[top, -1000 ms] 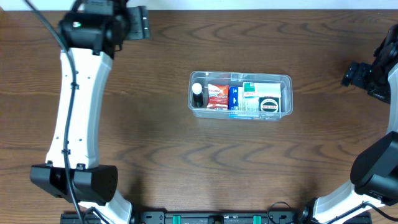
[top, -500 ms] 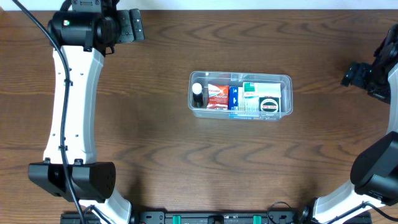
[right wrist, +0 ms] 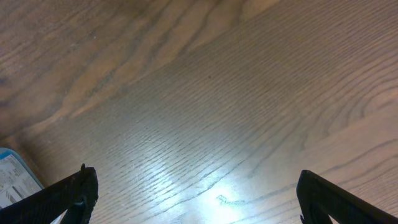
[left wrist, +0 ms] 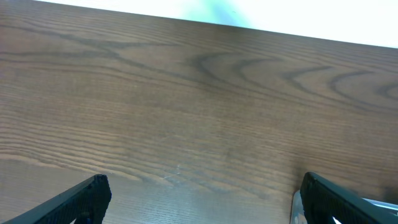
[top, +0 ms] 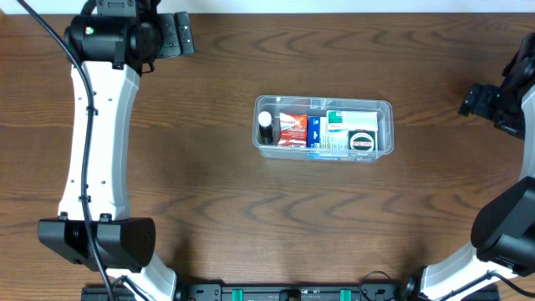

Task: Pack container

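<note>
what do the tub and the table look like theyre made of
Tub: likely clear, glossy plastic; the brown tabletop shows through its rim and walls.
Table: dark brown wood or a wood-look laminate, going by the visible grain; the right wrist view shows a soft sheen, so the finish seems smooth.

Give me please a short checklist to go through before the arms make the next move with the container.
1. The left gripper is open and holds nothing: ok.
2. The right gripper is open and holds nothing: ok.
3. Both grippers are well apart from the container: ok.
4. The bottle, red box, blue box, green-and-white box and box with a black ring lie inside the container's outline: ok.
5. The contents sit below the rim: cannot tell from above.
</note>
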